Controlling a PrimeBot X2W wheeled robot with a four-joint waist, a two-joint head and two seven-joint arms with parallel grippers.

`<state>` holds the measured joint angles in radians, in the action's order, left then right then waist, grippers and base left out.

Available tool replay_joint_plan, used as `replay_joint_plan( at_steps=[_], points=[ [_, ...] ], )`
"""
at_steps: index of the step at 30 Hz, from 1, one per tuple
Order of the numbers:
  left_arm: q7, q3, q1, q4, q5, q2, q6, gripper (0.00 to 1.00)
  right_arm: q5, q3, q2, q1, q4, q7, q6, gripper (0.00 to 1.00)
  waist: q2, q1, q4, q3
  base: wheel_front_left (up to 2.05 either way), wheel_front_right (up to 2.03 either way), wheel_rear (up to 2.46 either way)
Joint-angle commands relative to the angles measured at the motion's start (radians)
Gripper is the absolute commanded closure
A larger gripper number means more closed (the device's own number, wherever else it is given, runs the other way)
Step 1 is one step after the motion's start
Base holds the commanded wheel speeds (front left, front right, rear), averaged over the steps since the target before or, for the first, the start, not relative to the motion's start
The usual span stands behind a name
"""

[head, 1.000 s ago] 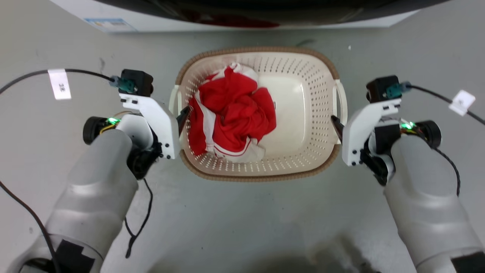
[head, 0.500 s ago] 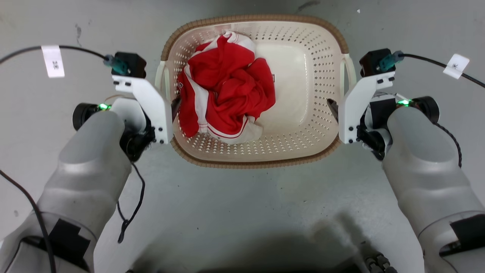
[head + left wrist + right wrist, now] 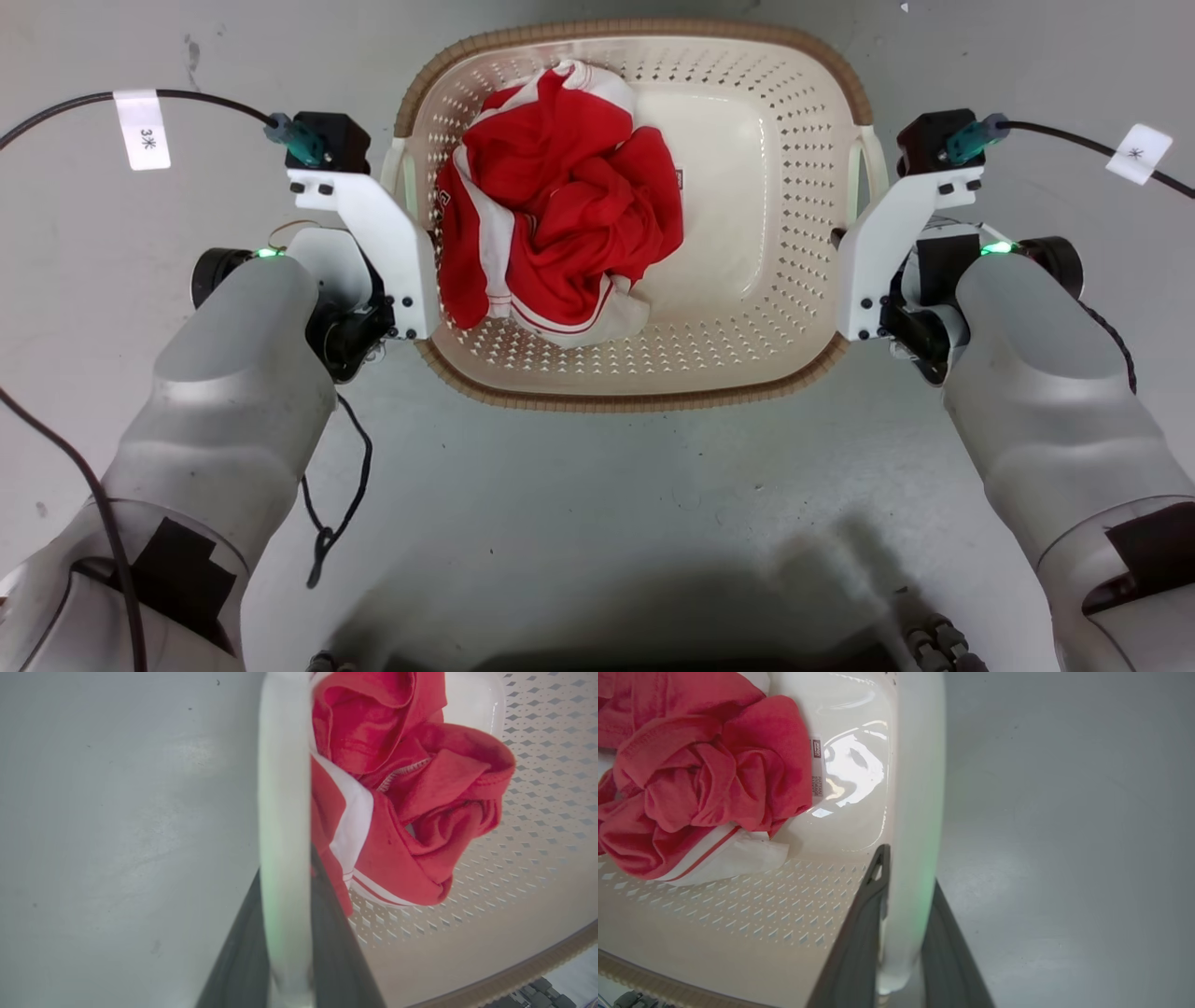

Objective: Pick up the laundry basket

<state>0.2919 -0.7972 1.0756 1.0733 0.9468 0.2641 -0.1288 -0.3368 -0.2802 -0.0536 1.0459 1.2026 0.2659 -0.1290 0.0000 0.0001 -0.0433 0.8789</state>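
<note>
Smooth grey floor point(image 3: 597, 504), faintly scuffed, lies under everything. Straight ahead, between my forearms, is the laundry basket point(image 3: 747, 308): a rounded cream plastic tub pierced with small diamond holes, edged by a brown woven-look rim point(image 3: 635, 403). A crumpled red and white garment point(image 3: 560, 215) lies inside. My left claw point(image 3: 286, 872) is clamped on the glossy white left handle point(image 3: 285, 765), one dark finger on each side. My right claw point(image 3: 908, 868) pinches the right handle point(image 3: 920, 765) likewise.

The laundry basket point(image 3: 747, 308) is glossy perforated plastic, the red garment point(image 3: 560, 196) soft cloth.
</note>
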Motion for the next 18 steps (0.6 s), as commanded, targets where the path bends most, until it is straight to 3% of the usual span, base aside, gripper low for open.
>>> replay_joint_plan(
  at_steps=[1,8,18],
  points=[
    [0.001,-0.010,0.008,0.000,0.006,-0.007,-0.003,1.00,-0.013,-0.016,0.007,0.014,0.004,0.003,-0.003,1.00,0.0000,-0.0001,-0.001,-0.006,0.00,0.00,0.00],
    [0.052,-0.055,-0.025,0.006,0.062,-0.022,-0.004,1.00,-0.096,-0.088,0.011,-0.022,0.007,0.040,-0.003,1.00,0.0000,-0.0001,-0.001,-0.075,0.00,0.00,0.00],
    [0.219,-0.096,-0.063,0.008,0.168,-0.033,-0.008,1.00,-0.267,-0.211,0.019,-0.072,-0.025,0.236,-0.008,1.00,0.0000,-0.0001,-0.001,-0.259,0.00,0.00,0.00]
  ],
)
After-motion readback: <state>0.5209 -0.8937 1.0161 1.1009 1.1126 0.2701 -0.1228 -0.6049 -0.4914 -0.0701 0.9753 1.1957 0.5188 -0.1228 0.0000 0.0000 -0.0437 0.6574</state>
